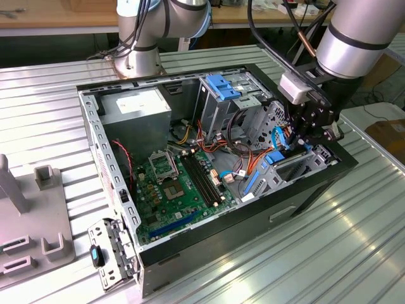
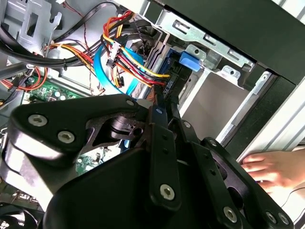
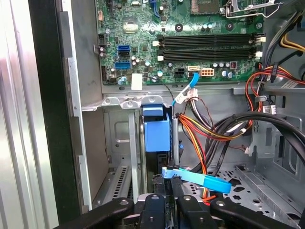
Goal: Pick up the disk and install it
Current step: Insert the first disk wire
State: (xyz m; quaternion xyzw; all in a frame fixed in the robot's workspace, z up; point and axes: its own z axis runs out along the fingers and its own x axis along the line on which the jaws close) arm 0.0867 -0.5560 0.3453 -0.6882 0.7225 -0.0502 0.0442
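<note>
Ribbed metal bench [image 1: 57,101], open PC case [image 1: 95,126]. Fingers [image 3: 167,191] pinch the disk [image 3: 156,133] edge-on in its bay; loose cables [image 3: 214,131] just beside could snag or jam.

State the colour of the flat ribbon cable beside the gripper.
Bright blue flat ribbon cable, clearest in the first wrist view.

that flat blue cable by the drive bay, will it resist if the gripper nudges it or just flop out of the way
Probably flops: the flat blue cable is a thin ribbon that curves loosely across the bay, so it likely bends aside. It looks light, yet could spring back or snag near the gripper, since it lies close among the other wire bundles.
</note>
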